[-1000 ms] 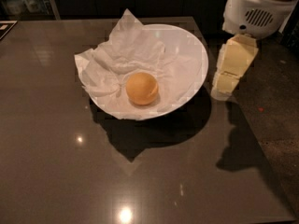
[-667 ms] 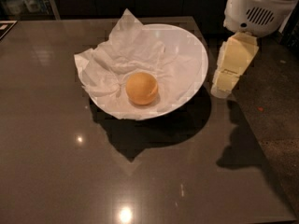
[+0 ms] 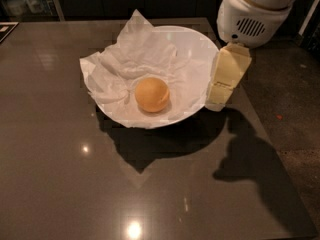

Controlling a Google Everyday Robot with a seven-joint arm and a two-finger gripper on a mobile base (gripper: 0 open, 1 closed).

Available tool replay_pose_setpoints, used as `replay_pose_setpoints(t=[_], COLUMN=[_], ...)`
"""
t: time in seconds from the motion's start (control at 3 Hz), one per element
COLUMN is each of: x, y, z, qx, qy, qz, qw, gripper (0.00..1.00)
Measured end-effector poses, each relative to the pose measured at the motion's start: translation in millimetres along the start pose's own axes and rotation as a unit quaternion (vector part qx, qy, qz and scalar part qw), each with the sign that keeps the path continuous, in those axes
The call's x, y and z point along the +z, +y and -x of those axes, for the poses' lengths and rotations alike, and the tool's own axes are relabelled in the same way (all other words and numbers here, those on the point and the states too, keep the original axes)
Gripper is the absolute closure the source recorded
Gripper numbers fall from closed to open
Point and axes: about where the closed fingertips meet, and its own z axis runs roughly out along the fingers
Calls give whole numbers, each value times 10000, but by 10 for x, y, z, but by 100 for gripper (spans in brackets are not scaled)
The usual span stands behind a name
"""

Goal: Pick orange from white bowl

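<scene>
Table (image 3: 60,179): a dark glossy top is filling the near part of the scene and carrying the bowl, with lamp glints showing near the front.
Shadows: the bowl's shadow is falling toward the near side, and the arm's shadow (image 3: 250,159) is lying at the near right.
Orange (image 3: 152,94): it is sitting low in the near-middle of the bowl, resting on the paper liner and open from above.
Orange's long axis: it is round, so no closing direction is looking better than another.
Gripper (image 3: 219,96): it is hanging tip-down at the bowl's right rim, well above its height, and carrying nothing that shows. Whether it is set wide or narrow, I cannot tell.
Deciding relation: the orange is lying to the left of the gripper at about the same depth, with the bowl's right wall standing lower than the gripper.
Coming move, as I judge it: the gripper is needing to travel left over the rim and come down on the fruit.
White bowl (image 3: 197,46): wide and shallow, it is sitting mid-table.
Crumpled paper (image 3: 125,64): it is bunching up at the far left and spilling over that rim, away from the rightward approach.
Wrist housing (image 3: 252,19): the white casing is looming at the far right, above the gripper.
</scene>
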Motion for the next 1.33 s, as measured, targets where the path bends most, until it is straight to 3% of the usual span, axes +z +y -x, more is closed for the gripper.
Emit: replay_pose_setpoints(t=[0.33, 0.67, 1.33], x=[80, 76, 212], y=[81, 74, 108], z=[170, 183, 735], qx=[-189, -195, -669], qy=[147, 131, -126], qz=[-40, -66, 67], qw=[9997, 9997, 9977], gripper=[0, 0, 0])
